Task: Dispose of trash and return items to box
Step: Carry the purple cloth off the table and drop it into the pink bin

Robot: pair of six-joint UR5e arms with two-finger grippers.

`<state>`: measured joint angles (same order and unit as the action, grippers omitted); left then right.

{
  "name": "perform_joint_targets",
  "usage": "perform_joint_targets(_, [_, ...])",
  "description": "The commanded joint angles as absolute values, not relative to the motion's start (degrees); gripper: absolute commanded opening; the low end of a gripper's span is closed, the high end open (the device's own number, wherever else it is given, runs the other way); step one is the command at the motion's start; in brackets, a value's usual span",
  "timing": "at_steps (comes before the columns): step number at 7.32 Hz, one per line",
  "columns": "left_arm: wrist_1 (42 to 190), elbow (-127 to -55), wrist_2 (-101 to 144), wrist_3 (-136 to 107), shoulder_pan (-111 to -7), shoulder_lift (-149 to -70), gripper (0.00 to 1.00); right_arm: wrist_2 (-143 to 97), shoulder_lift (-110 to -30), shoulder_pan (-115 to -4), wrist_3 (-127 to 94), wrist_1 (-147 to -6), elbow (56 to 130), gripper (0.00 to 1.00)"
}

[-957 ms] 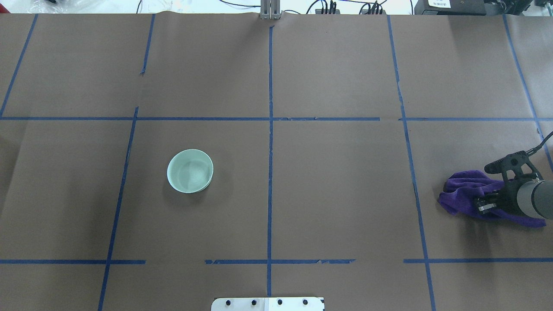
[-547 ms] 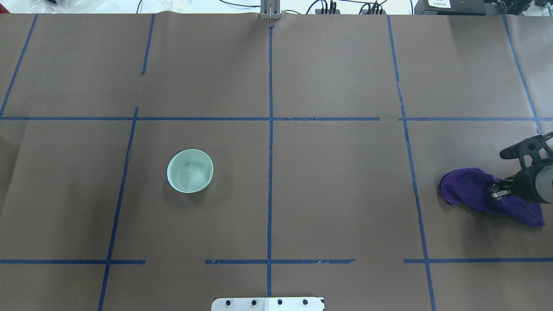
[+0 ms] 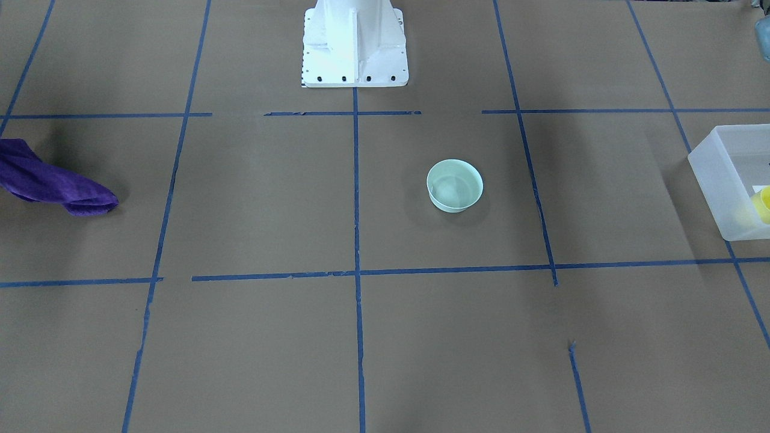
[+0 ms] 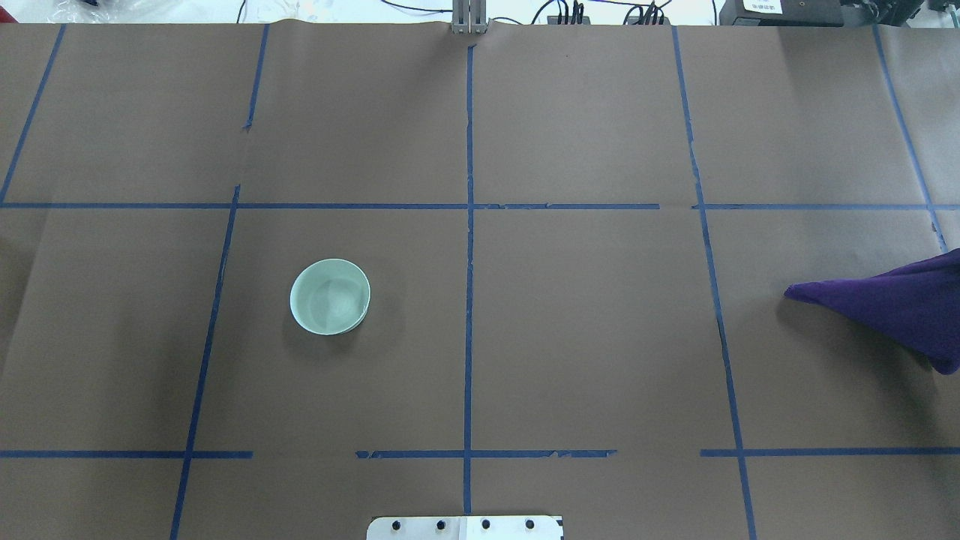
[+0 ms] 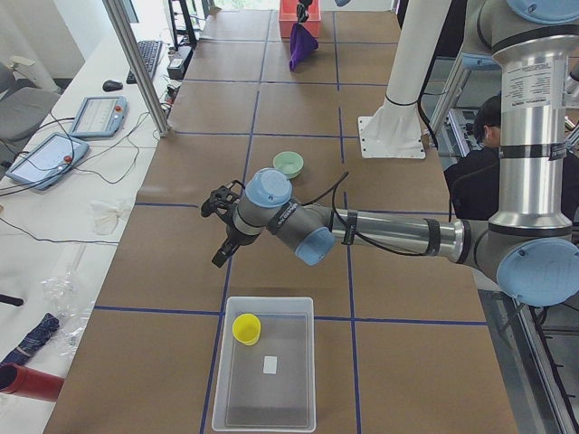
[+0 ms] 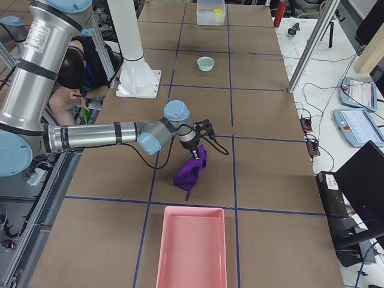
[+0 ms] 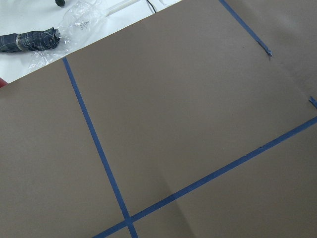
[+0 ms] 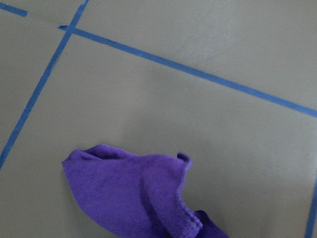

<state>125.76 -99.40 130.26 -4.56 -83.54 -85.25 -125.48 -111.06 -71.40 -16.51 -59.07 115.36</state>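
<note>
Pink tray [image 6: 192, 249]: closest in at the robot's right end, lying flat on the paper.
Purple cloth [image 6: 191, 169]: just past the tray, dangling from the right gripper [image 6: 195, 153]. Its tip is low over the paper, and I cannot tell whether it touches.
Right gripper: at the cloth's top fold, with the arm stretched out low. Its fingers are closed on the cloth.
Table [image 4: 585, 337]: brown paper all over, creased here and there.
Blue tape lines [image 4: 469, 300]: these cut the paper into big squares, with some strips broken or ragged.
Pedestal [image 3: 355, 42]: white, bolted down on the centre line at the robot's edge.
Bowl [image 4: 330, 296]: mint green and upright, alone on the robot's left half, well apart from cloth and box.
Left gripper [image 5: 220, 259]: hanging over bare paper between bowl and box. It is wide open.
Box [image 5: 280, 398]: frosted white, at the far left end.
Cup [image 5: 246, 328]: yellow, inside the box, in the corner nearest the left gripper.
Room: an operator [image 6: 75, 69] sits behind the robot, and a white bench [image 6: 354, 72] carries teach pendants [image 6: 359, 127] and cables.
</note>
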Motion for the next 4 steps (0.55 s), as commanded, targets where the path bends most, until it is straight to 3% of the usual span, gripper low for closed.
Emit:
perform_joint_targets(1, [125.86,-99.4,130.25,-4.83,-83.5,-85.25,1.0,-131.47,-107.7,-90.01,9.8,-84.75,122.31,0.0])
perform_joint_targets(3, [125.86,-99.4,130.25,-4.92,-83.5,-85.25,1.0,-131.93,-91.85,-104.96,33.38,-115.59,120.25,0.0])
perform_joint_targets(4, [125.95,-99.4,130.25,-4.92,-83.5,-85.25,1.0,-131.31,-82.54,-110.42,41.58,-125.32,114.32,0.0])
